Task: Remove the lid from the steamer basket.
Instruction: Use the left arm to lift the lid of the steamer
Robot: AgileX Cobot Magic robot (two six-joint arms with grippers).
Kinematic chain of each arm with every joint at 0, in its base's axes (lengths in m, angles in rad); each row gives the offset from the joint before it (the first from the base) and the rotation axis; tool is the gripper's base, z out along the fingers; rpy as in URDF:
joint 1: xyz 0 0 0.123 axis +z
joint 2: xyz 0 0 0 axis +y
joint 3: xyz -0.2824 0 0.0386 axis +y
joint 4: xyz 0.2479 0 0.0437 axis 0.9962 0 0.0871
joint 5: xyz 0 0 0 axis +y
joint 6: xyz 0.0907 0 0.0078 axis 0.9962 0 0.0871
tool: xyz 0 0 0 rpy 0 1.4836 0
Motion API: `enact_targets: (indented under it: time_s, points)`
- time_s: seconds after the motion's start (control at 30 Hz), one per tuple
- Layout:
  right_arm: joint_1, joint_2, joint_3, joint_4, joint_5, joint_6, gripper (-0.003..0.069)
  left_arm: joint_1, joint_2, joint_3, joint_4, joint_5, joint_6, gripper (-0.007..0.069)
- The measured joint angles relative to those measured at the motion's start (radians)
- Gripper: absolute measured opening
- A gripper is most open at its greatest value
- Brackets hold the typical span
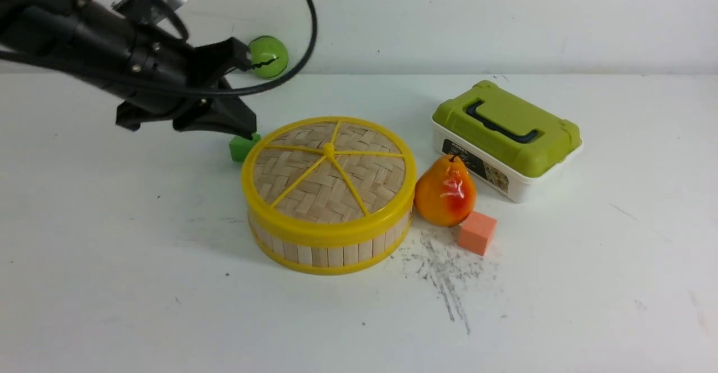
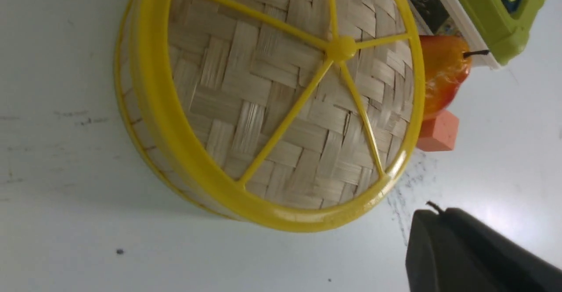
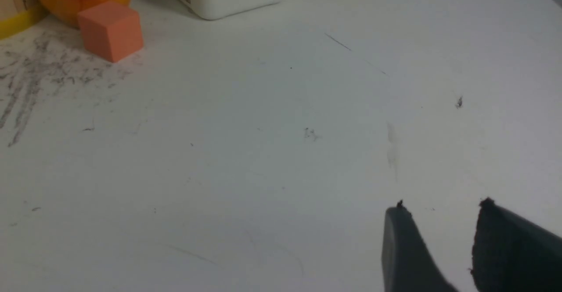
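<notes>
Near the back-left rim of the lid (image 1: 328, 165), the left gripper (image 2: 439, 215) is held closed on nothing, so the steamer basket (image 1: 331, 247) may be shoved into the pear (image 1: 445, 190) unless the jaws are parted.

dark label (image 1: 489, 174) on white box (image 1: 538, 185) side, lettering too blurred to read

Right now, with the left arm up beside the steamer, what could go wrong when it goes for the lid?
The left gripper is shut; unless it opens first, it may just shove the lid and the steamer basket sideways. The pear and orange cube sit close beside the basket, so a slide could topple the pear. The green cube lies close by the gripper and could get bumped.
</notes>
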Motion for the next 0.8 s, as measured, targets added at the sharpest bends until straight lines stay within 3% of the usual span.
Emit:
enact_targets:
  time_s: [0.23, 0.37, 0.4, 0.6, 0.8]
  points:
    - [0.0, 0.0, 0.0, 0.0, 0.0, 0.0, 0.0239, -0.167, 0.199, -0.281, 0.362, 0.009, -0.177, 0.0001]
    - [0.0, 0.0, 0.0, 0.0, 0.0, 0.0, 0.0239, -0.217, 0.286, -0.403, 0.483, 0.055, -0.203, 0.0066]
    - [0.0, 0.0, 0.0, 0.0, 0.0, 0.0, 0.0239, -0.239, 0.331, -0.465, 0.53, 0.078, -0.208, 0.0123]
    - [0.0, 0.0, 0.0, 0.0, 0.0, 0.0, 0.0239, -0.287, 0.428, -0.575, 0.582, 0.094, -0.213, 0.0325]
    - [0.0, 0.0, 0.0, 0.0, 0.0, 0.0, 0.0239, -0.288, 0.463, -0.583, 0.612, 0.079, -0.234, 0.0387]
